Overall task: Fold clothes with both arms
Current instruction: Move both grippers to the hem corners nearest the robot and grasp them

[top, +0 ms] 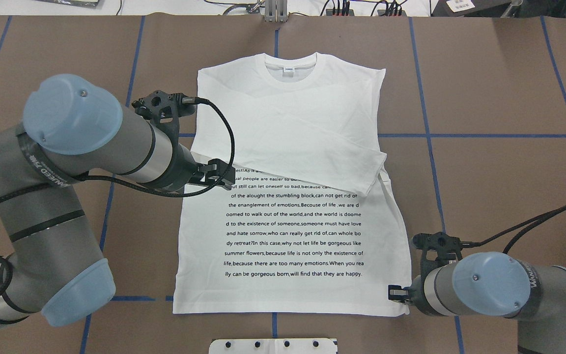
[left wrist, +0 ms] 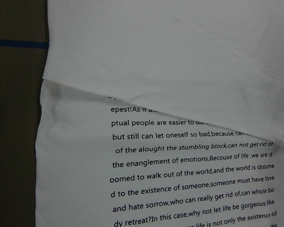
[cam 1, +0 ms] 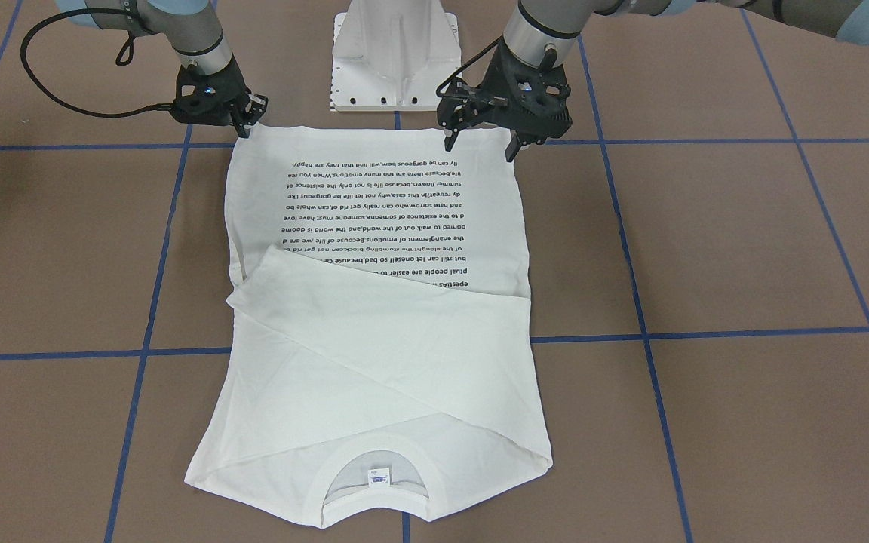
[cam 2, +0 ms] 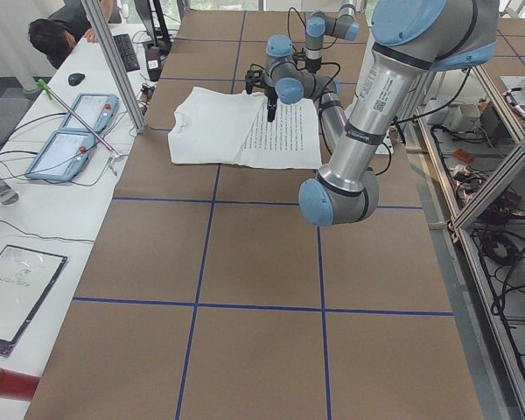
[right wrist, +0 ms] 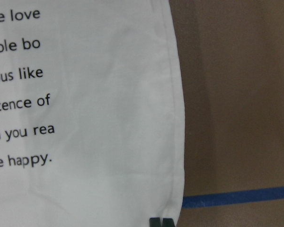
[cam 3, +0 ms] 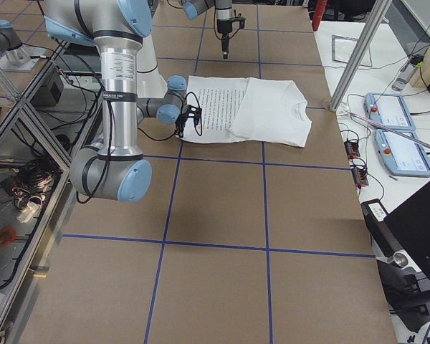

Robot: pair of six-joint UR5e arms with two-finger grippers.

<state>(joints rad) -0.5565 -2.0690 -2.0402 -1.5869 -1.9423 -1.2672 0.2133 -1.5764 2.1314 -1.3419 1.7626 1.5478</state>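
Overhead and front cameras face oppositely, sharing the shirt (cam 1: 374,339).

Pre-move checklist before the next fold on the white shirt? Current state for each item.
1. Sleeve folded across the chest: ok. It lies flat, with its cuff over the top lines of text.
2. Right end effector at its hem corner: ok, fingers together at the corner.
3. Cloth actually pinched by the right end effector: ok.
4. Left end effector down on the other hem corner: not ok. It is open and raised above the shirt.
5. Hem straight and flat on the table: ok.
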